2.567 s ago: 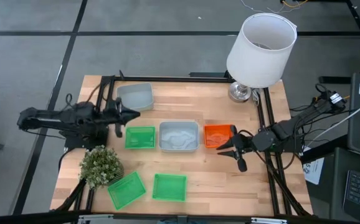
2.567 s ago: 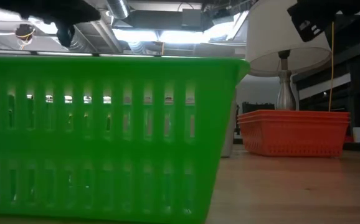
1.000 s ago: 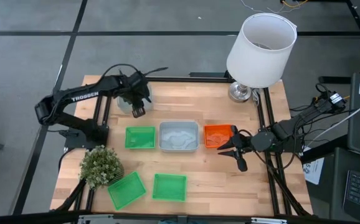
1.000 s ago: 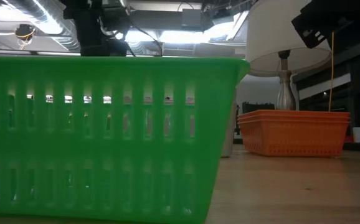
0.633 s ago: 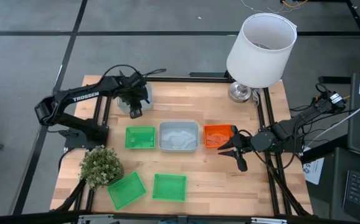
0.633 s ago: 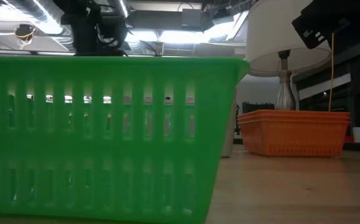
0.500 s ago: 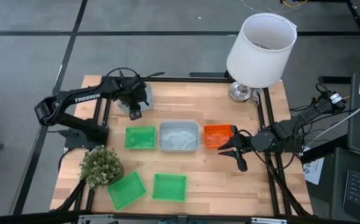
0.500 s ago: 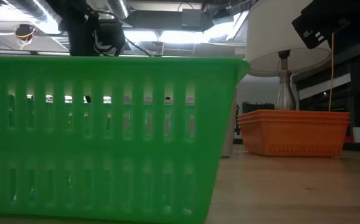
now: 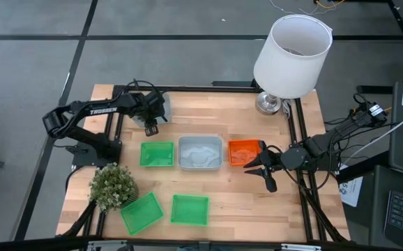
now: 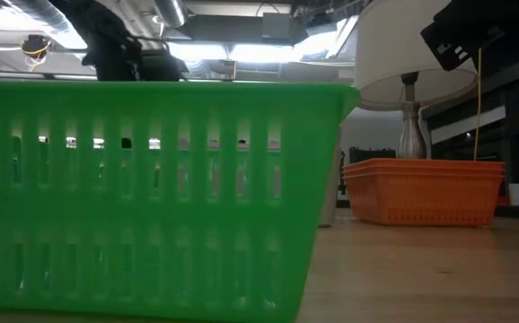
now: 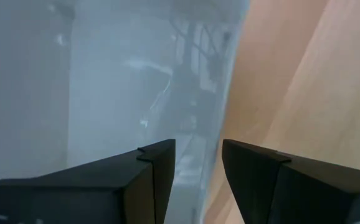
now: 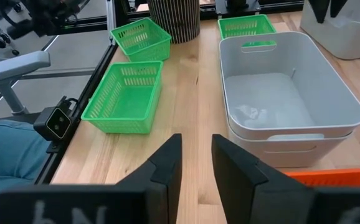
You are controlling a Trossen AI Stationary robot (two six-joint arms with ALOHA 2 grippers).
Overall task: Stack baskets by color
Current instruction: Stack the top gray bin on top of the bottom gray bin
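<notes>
Left claw (image 9: 150,124) hangs spread over the lone grey basket (image 9: 160,104) at the surface's (image 9: 236,206) far-left corner, jaws straddling its rim, apparently to lift it toward the middle grey stack (image 9: 200,153); right claw (image 9: 261,169) waits, released, beside the orange baskets (image 9: 242,151).

Orange baskets (image 9: 242,151): nested stack, upright, right end of mid row. Grey-blue stack (image 9: 200,153) just left of it, two nested per right wrist view. Third grey-blue basket (image 9: 154,107) alone at far-left of table, partly hidden. Green baskets unstacked: one (image 9: 157,154) left of grey-blue stack, one (image 9: 189,209) at near edge, one (image 9: 141,213) beside it, skewed.
</notes>
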